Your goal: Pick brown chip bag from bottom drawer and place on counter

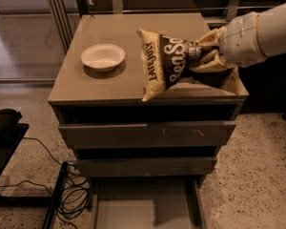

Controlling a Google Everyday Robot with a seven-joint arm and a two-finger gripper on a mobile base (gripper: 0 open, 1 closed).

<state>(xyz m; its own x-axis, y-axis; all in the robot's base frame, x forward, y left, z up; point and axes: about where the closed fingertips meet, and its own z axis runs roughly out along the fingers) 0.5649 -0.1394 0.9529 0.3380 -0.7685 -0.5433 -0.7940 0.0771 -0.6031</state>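
- brown chip bag (168, 63): dark and crinkly, with tan-yellow ends and "LATE JULY" lettering running along its left end. It is hanging tilted over the right front part of the bench (114, 37), its lower corner dipping to the bench's front edge.
- claw (199, 56): is clamping the bag's right end, above the bench's right side.
- bench: glossy taupe-grey top.
- bottom drawer (143, 213): is standing pulled open below the bench's front, showing its flat grey floor.
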